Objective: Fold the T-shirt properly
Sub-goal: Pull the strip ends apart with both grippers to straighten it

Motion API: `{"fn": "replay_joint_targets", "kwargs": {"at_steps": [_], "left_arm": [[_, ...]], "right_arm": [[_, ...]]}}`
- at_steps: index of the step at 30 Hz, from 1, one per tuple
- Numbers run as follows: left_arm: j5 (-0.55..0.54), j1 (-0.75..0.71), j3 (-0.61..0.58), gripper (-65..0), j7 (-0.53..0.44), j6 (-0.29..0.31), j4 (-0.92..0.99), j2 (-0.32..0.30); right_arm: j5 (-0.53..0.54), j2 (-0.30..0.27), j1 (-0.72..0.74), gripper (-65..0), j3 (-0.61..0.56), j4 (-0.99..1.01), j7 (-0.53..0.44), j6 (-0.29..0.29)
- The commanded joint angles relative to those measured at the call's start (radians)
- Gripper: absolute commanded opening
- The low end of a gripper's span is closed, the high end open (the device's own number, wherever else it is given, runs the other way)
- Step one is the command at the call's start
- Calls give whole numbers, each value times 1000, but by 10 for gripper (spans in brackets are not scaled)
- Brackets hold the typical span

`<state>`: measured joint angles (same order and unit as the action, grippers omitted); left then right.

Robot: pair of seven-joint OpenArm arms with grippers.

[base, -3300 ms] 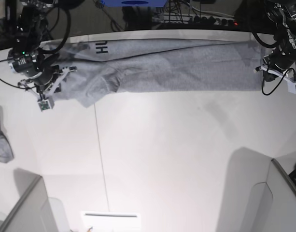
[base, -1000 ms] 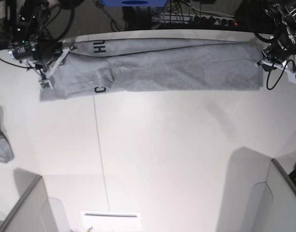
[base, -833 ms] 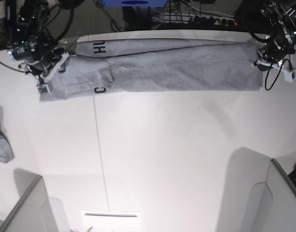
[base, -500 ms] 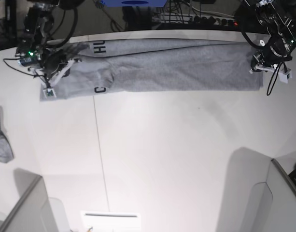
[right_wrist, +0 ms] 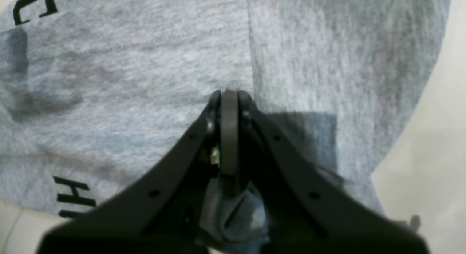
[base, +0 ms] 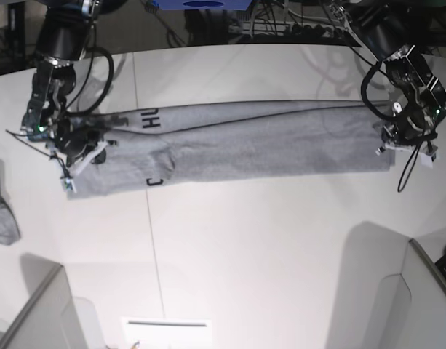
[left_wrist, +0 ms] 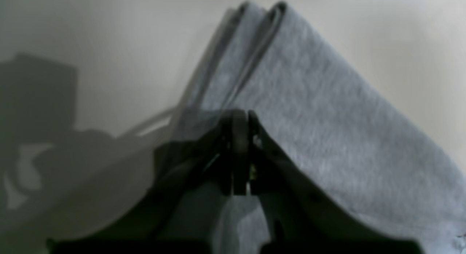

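The T-shirt (base: 266, 142) lies as a long heather-grey strip across the table's far half, with black letters (base: 151, 118) near its left end. My left gripper (base: 388, 142) is at the strip's right end, and in the left wrist view it (left_wrist: 240, 117) is shut on the T-shirt (left_wrist: 327, 130), whose stacked fold edges rise from the fingertips. My right gripper (base: 77, 156) is at the left end. In the right wrist view it (right_wrist: 227, 95) is shut on puckered T-shirt cloth (right_wrist: 127, 64) beside a seam, to the right of the black letters.
A small grey cloth piece (base: 1, 211) lies at the table's left edge. Grey bins stand at the front left (base: 41, 313) and front right (base: 419, 298). A white sheet (base: 166, 327) sits at the front edge. Cables crowd the back.
The right gripper closed on the shirt's left end. Both arms then drew the whole strip away from the back edge toward the table's middle.
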<state>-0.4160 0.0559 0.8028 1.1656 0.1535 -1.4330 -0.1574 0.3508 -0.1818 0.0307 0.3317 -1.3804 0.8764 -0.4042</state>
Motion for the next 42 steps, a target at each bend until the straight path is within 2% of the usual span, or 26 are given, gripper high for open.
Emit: {"fn": "replay_joint_targets", "kwargs": {"at_steps": [1,5,9,12,15,19,23,24,26,30,32,34,38,42], "left_arm": [[-4,31,3,-650,-5,-4,-18,-18],[-11,81,13,-650,103,-4,-127,-21],[-108,51,16,-650,164,-2,-338,-44],[-228,-28,16,-650,162,-2,-392,-77],[-369,-146,25,-650,155,-2,-391,-100],[-539,-301,108,-650,66,-2,-392,-109],[-625,-399,169,-650,3,-1,-394,-109],[-628,-410,177,-611,-8,-1,-391,-109],[-624,-416,191,-477,-13,16,-380,-109],[-548,-402,185,-219,-17,123,-306,-109],[-481,-364,183,-132,-17,188,-242,-109],[-395,-322,166,-133,-17,261,-160,-109],[-260,-242,97,-179,-17,363,-64,-109],[-211,-192,42,-186,-17,389,1,-104]], "right_arm": [[-29,-12,21,-650,-1,-6,7,17],[-23,-5,51,-650,7,-38,7,17],[-22,-3,18,-650,7,-182,5,9],[-20,32,-19,-650,7,-322,5,8],[-20,38,-73,-650,8,-434,5,8],[-20,78,-140,-650,5,-512,5,8],[-22,84,-162,-650,-3,-508,8,8],[-22,86,-170,-650,-4,-508,8,8],[-22,87,-174,-650,-4,-508,7,8],[-22,87,-176,-650,-4,-508,13,8],[-22,87,-179,-650,-4,-508,13,8],[-22,87,-185,-650,-4,-508,14,8],[-22,87,-197,-650,-4,-509,14,8],[-22,87,-202,-650,-4,-509,14,8]]}}
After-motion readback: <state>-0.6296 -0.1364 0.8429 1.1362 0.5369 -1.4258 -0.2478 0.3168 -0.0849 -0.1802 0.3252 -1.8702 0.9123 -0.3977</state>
